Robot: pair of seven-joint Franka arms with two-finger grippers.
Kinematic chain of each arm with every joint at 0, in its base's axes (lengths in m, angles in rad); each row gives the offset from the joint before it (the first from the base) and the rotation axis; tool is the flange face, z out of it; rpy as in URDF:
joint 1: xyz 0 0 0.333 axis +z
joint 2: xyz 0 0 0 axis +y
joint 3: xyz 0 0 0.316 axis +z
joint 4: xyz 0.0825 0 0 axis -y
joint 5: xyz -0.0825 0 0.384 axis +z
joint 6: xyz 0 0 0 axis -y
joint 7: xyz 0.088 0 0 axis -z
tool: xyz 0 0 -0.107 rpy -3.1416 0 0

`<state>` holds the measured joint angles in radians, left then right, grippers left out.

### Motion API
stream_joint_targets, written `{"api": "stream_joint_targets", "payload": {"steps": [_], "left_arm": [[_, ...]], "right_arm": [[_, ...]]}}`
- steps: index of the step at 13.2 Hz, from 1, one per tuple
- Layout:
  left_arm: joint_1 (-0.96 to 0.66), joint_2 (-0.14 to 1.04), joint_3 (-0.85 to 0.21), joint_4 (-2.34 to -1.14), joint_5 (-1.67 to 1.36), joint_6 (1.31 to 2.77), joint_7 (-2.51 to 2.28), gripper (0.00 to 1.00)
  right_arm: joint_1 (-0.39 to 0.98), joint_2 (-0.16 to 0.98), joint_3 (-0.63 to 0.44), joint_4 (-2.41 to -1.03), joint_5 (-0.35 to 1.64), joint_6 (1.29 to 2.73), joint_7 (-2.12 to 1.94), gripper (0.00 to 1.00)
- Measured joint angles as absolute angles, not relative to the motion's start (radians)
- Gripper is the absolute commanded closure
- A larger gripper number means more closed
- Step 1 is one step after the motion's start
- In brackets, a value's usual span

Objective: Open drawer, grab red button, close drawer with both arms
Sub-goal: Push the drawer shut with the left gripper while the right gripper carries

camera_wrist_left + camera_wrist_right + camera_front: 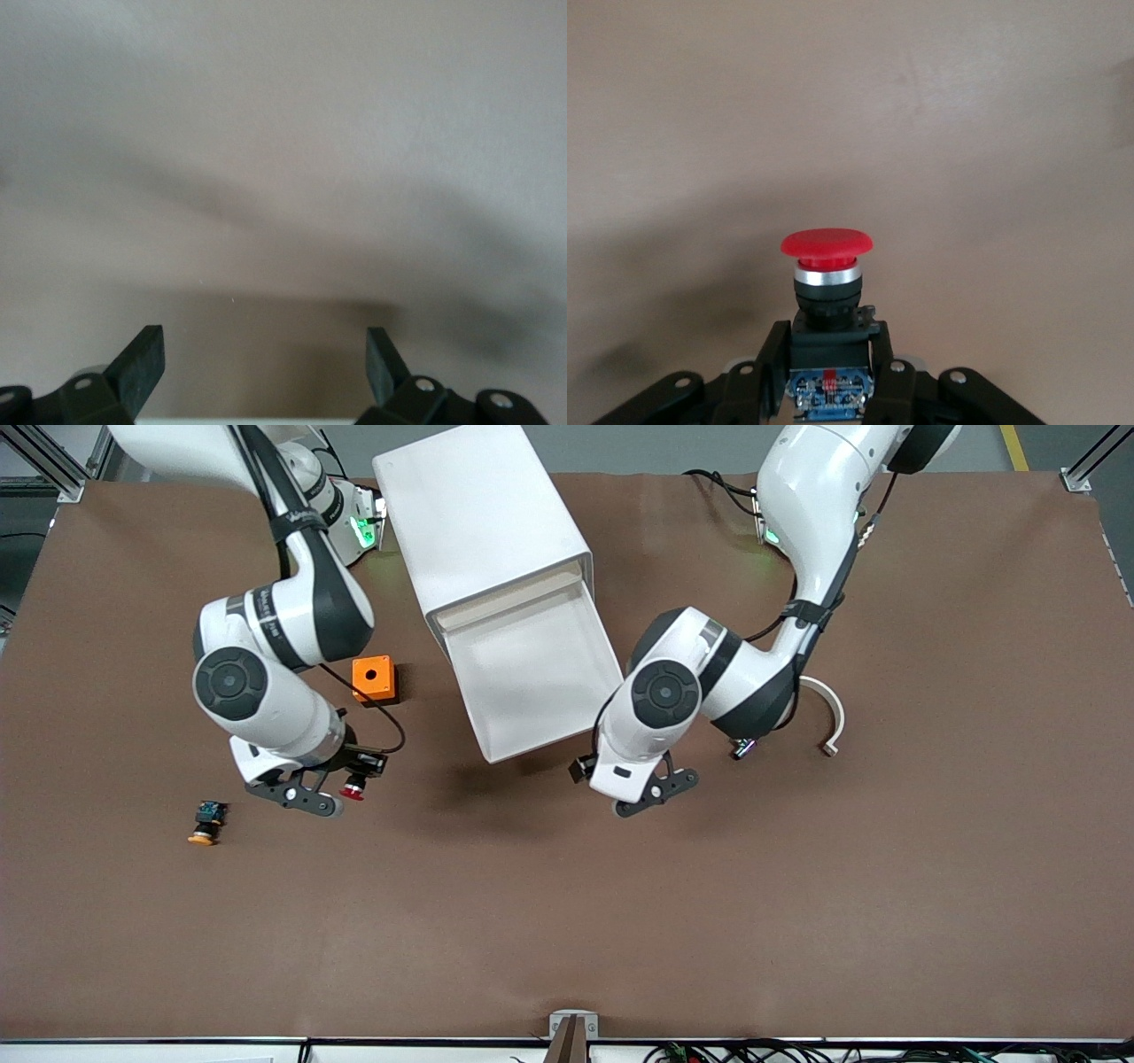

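Yellow-capped button (205, 824) lies lower left, untouched. Right gripper (341, 790) pinches the button (827, 274); left gripper (651, 788) spread; drawer (540, 682) awaits closing.

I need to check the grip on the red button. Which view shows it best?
The right wrist view: the red button stands at its lower middle, its body clamped in the right hand. The front view shows only its small red cap. The left wrist view misses it.
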<state>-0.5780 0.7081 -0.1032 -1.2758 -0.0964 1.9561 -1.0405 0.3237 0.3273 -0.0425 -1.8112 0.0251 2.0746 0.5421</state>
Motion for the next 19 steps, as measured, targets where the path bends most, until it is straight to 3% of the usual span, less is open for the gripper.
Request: {"api": "stream_joint_targets", "payload": {"steps": [5, 19], "left_arm": [[-0.615, 0.726, -0.103, -1.288, -0.090, 1.974, -1.106, 0.00], [-0.728, 0.740, -0.101, -1.303, -0.076, 1.979, -1.120, 0.00]], "right_arm": [[0.185, 0.323, -0.043, -1.966, 0.025, 2.240, 0.343, 1.00], [0.032, 0.497, -0.043, -1.992, 0.024, 2.480, 0.149, 1.00]]}}
